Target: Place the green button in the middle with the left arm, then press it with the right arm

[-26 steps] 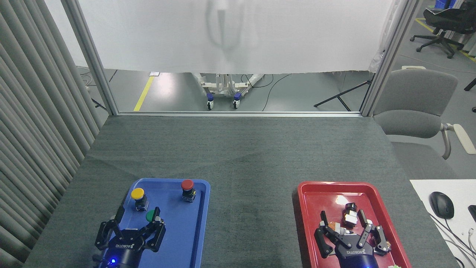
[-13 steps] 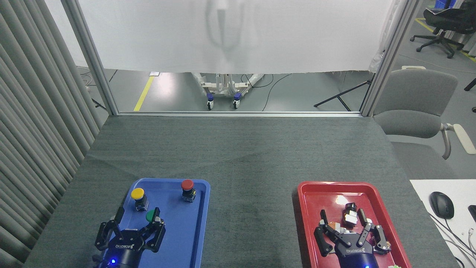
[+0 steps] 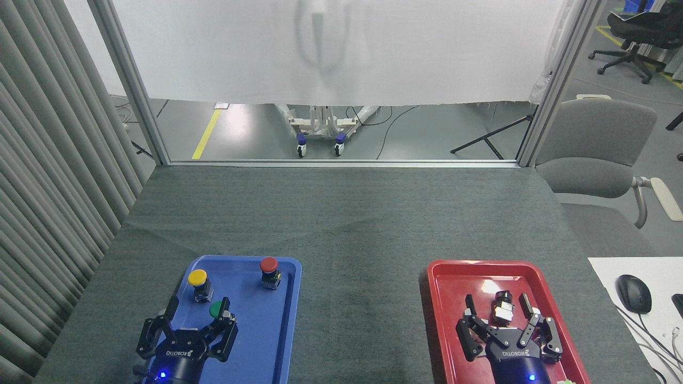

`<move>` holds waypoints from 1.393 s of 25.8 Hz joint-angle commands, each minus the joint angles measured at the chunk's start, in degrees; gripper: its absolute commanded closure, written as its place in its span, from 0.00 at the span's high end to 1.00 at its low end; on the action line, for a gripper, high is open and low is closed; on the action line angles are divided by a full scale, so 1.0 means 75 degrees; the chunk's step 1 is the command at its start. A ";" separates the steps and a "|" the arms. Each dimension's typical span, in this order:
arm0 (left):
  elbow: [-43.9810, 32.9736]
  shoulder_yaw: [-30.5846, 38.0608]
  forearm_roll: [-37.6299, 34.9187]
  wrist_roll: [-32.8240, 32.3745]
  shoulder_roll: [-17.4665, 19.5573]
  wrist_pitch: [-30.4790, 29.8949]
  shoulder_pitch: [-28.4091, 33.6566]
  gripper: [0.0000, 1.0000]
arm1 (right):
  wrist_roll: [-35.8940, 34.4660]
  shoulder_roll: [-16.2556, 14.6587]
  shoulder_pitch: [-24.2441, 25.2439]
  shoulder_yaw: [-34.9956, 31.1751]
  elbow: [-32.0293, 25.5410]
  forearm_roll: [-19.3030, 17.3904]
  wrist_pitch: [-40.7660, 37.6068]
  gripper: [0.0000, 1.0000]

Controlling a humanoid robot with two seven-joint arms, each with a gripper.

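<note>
The green button (image 3: 215, 309) stands in the blue tray (image 3: 277, 325), left of its middle. My left gripper (image 3: 198, 310) is open right in front of it, and the button sits just inside the right-hand finger (image 3: 228, 325); I cannot tell whether they touch. My right gripper (image 3: 497, 303) is open over the red tray (image 3: 443, 298), its fingers on either side of a small black-and-white part (image 3: 501, 311). The middle (image 3: 363, 277), dark grey cloth between the two trays, has nothing on it.
A yellow button (image 3: 197, 278) and a red button (image 3: 268, 265) stand at the back of the blue tray. A white desk with a mouse (image 3: 633, 293) adjoins the table at the right. A grey chair (image 3: 595, 149) stands beyond the right corner, and a curtain (image 3: 48, 176) hangs along the left.
My right gripper has shifted slightly to the right over the red tray, its fingers now around the small part. The left gripper and the buttons have not moved.
</note>
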 commanded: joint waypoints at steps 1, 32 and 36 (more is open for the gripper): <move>0.0003 -0.0013 0.0001 -0.0002 -0.0004 -0.0003 0.0002 1.00 | 0.0001 -0.0004 -0.0003 -0.0001 0.0000 0.0000 -0.0003 1.00; 0.0167 -0.0036 0.0001 -0.0072 -0.0004 -0.0015 -0.0068 1.00 | 0.0001 0.0043 -0.0015 -0.0024 0.0000 0.0000 0.0008 1.00; 0.0155 -0.0036 0.0001 -0.0060 -0.0004 -0.0003 -0.0068 1.00 | 0.0001 0.0055 -0.0015 -0.0024 0.0000 0.0000 -0.0003 1.00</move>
